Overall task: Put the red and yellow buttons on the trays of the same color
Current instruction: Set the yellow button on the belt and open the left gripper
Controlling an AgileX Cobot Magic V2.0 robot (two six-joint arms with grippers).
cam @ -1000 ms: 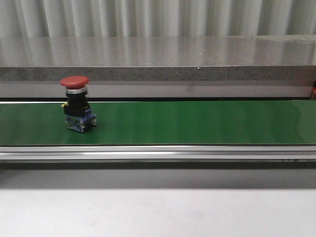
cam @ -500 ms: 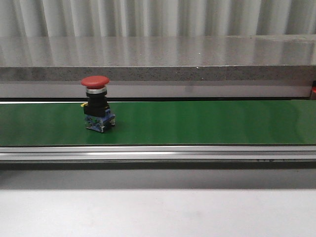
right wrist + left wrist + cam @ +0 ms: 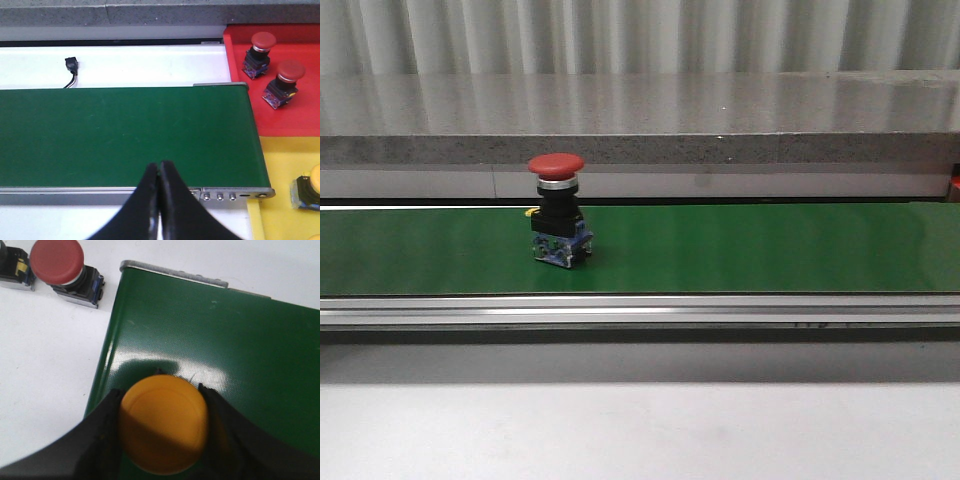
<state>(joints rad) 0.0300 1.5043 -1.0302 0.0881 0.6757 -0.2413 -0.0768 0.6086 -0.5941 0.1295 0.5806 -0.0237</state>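
Green belt: runs side to side across the front view, with a metal rail along its near edge.
Red button on belt: stands upright on the belt, left of centre, red cap up, black body and blue base below.
Left gripper: clamped on a yellow button, one black finger pressed to each side of the cap, above the end of the belt.
Spare red button: lies on the white table just beside the belt's end, seen from the left wrist.
Right gripper: fingertips pressed together, nothing between them, above the belt's near rail.
Red tray: beside the belt's other end, holding two upright red buttons.
Yellow tray: next to the red tray, on its near side; a yellow button sits at the picture's edge, partly cut off.
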